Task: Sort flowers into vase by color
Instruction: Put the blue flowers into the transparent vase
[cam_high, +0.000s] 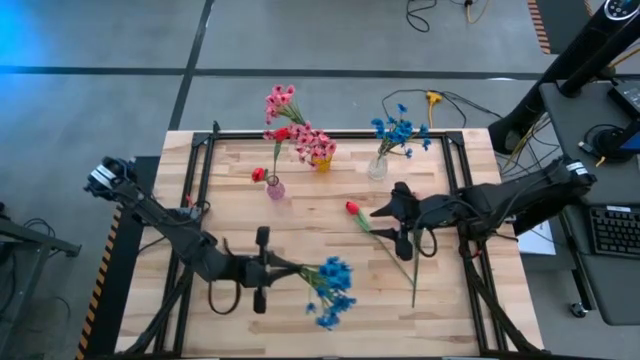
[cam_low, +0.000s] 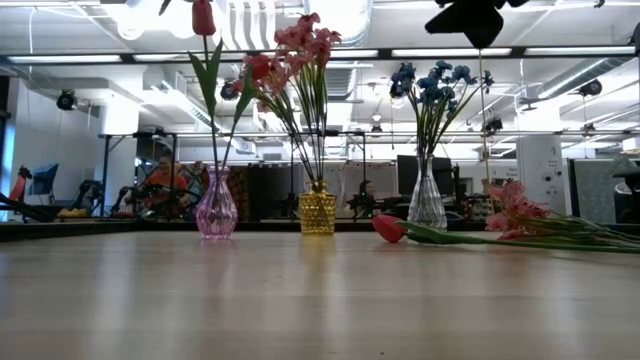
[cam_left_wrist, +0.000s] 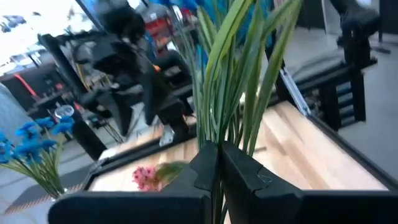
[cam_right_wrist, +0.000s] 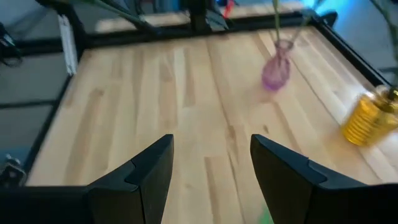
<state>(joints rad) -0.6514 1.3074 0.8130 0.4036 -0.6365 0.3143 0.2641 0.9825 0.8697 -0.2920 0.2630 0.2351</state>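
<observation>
Here the left gripper sits over the near left part of the wooden surface, its fingers pressed together on the green stems of a bunch of blue flowers; the blooms stick out past the fingertips toward the middle of the surface, and in the left wrist view the stems rise straight up from between the fingers. The right gripper hangs over the right half of the surface, just beside a red flower, with its fingers spread apart and nothing between them. That red flower lies flat on the wood, its bud toward the middle and its long green stem running toward the near right side. In the low view a pink flower also lies on the surface near the red one. Along the far edge stand three vases: a pink glass vase on the left holding red flowers, a yellow vase in the middle holding pink flowers, and a clear glass vase on the right holding more blue flowers. The three vases stand apart from each other and well apart from both grippers.
</observation>
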